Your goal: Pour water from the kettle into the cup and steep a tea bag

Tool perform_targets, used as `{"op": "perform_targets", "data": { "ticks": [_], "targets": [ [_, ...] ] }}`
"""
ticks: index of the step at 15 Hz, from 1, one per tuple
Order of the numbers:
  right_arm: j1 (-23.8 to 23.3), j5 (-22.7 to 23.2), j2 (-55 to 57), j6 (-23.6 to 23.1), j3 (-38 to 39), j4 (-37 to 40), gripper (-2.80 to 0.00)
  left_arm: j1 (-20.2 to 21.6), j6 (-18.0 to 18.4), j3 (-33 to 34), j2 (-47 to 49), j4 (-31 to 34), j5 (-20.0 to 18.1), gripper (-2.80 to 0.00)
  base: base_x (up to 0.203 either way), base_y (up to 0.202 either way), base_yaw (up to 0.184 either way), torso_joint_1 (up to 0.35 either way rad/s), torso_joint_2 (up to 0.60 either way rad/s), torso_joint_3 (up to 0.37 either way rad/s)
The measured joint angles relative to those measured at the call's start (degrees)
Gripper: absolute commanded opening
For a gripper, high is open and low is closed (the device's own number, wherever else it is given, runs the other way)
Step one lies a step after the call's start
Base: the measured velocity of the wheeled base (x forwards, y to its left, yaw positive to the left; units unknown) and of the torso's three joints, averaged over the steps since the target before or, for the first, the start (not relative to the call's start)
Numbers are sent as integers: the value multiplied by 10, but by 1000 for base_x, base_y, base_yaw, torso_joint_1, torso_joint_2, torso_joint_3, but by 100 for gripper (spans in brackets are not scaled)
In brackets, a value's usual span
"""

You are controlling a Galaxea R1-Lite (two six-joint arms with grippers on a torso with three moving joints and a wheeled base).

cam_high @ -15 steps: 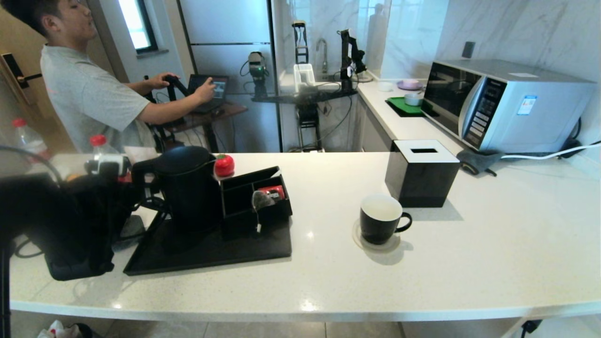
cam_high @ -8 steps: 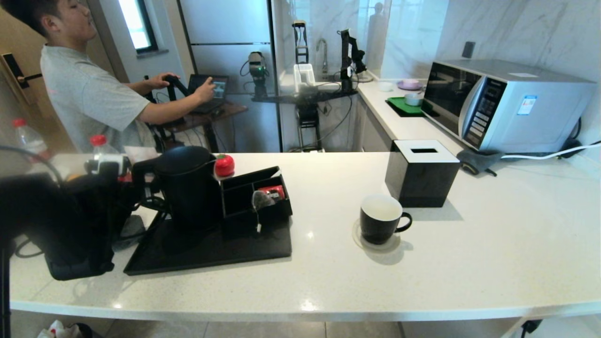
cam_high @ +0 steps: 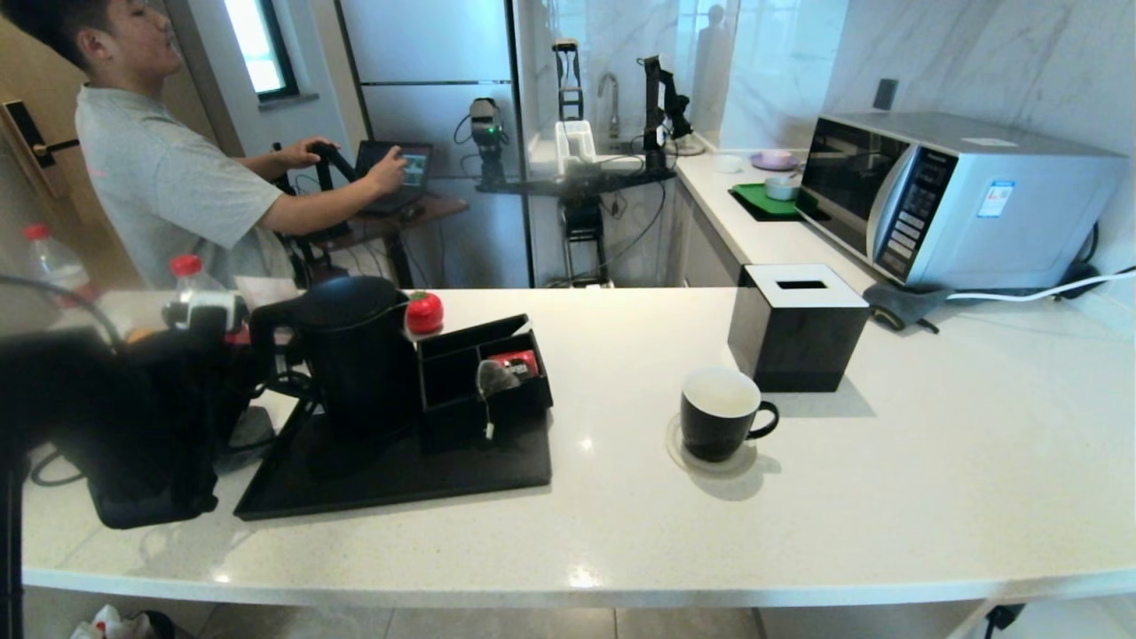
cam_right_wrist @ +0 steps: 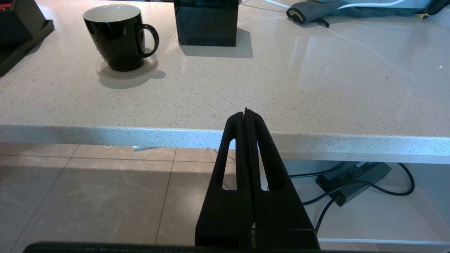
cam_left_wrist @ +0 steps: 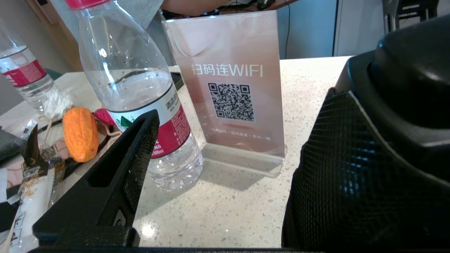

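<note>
While nothing is yet poured, the kettle (cam_high: 355, 355) is standing on its tray (cam_high: 399, 479), the cup (cam_high: 717, 414) sitting empty on the counter (cam_high: 887, 497) and the tea bag (cam_high: 493, 377) hanging at the organiser (cam_high: 484, 368). By the kettle, the left gripper (cam_left_wrist: 225, 168) is spreading its fingers wide, holding nothing. At the counter edge, the right gripper (cam_right_wrist: 246, 112) is keeping its fingers pressed together, empty.

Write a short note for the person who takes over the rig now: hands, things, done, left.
Left hand: open, beside the kettle at its handle side; one finger is free and no grip shows yet.
Right hand: shut, empty, parked at the counter edge.
Kettle: upright on the black tray.
Tea bag: hanging at the organiser on the tray.
Cup: on a coaster, in front of the tissue box; it looks empty.
Done: nothing finished.
Left: grasp kettle, pour, steep bag.
</note>
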Motion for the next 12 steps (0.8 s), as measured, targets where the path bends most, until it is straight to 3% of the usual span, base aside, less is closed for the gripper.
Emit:
{"op": "perform_targets", "data": {
  "ticks": [12],
  "targets": [
    [0, 0, 0, 0, 0, 0, -280, -4, 1, -19, 6, -1, 0, 0, 0, 0, 0, 0, 0, 0]
  ]
}}
